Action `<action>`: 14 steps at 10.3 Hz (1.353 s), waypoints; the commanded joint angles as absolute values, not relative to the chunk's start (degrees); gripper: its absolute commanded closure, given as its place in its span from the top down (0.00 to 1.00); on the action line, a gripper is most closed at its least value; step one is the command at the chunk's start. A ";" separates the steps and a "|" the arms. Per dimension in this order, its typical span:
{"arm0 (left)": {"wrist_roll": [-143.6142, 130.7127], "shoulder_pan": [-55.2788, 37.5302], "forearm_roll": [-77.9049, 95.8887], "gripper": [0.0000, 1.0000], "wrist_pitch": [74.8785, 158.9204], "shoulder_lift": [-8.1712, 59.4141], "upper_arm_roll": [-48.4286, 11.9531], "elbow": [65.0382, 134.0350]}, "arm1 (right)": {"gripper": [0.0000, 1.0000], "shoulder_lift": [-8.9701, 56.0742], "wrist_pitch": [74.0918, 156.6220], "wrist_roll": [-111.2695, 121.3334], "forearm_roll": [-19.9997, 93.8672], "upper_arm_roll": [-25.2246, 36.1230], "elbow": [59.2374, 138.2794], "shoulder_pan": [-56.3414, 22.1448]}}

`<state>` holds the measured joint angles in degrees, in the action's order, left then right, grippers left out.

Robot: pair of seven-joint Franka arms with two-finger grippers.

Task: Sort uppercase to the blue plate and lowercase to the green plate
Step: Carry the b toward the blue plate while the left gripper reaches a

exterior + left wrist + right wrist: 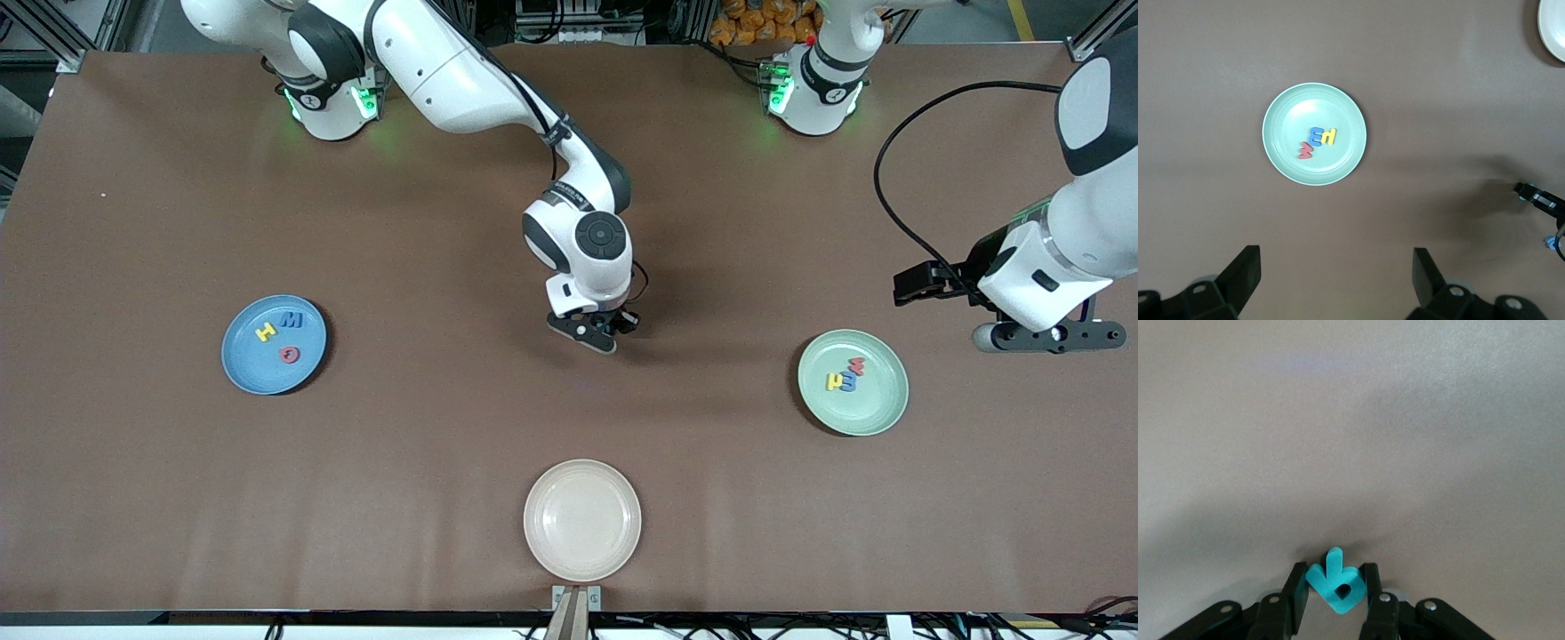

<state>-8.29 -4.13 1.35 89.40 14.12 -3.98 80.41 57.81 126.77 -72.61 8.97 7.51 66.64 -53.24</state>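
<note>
Right pincer (594, 331) sits low at mid surface (444, 222), fingers (1297, 590) narrowed and clamped on a small teal letter (1335, 588); the right wrist view shows the letter pinched between both fingers, its shape hard to read, maybe an R. In the front view the letter is hidden under the pincer.

From the right pincer toward the right arm's end of the surface lies the blue plate (242, 373). It holds three letters: a yellow I or H (265, 332), a blue M (292, 320) and a red letter (289, 355) with a hole, close together but apart from one another.

From the right pincer toward the front camera lies the beige plate (582, 520), near the surface edge.

From the right pincer toward the left arm's end lies the green plate (880, 409). It holds a tight cluster: a red w (857, 364), a blue letter (847, 381) and a yellow letter (834, 381), touching or nearly so. In the left wrist view the same cluster shows near the plate's middle.

Left pincer (1042, 335) waits up over the surface at the left arm's end, just beside the green plate and not over it. Its fingers (1245, 270) are spread wide, nothing between them. The left wrist view looks down on the green plate, with the right pincer's tip at its edge.
</note>
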 commanded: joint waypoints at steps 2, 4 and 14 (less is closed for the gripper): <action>-8.53 -4.66 2.81 1.00 89.56 13.71 -3.96 80.77 | 0.35 58.10 124.56 -67.53 7.82 7.21 65.39 -50.46; -8.61 -5.36 4.91 1.00 89.56 14.23 -4.48 80.68 | 0.35 57.40 121.56 -61.81 8.00 7.21 65.39 -48.70; -39.71 -29.78 5.02 1.00 99.83 20.56 -4.31 84.80 | 0.37 53.62 110.92 -37.74 8.00 7.29 68.01 -40.88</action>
<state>-36.88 -27.93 5.85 97.77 20.92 -5.02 82.34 55.52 111.14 -41.55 8.81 7.95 65.23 -42.43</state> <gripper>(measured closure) 0.000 0.608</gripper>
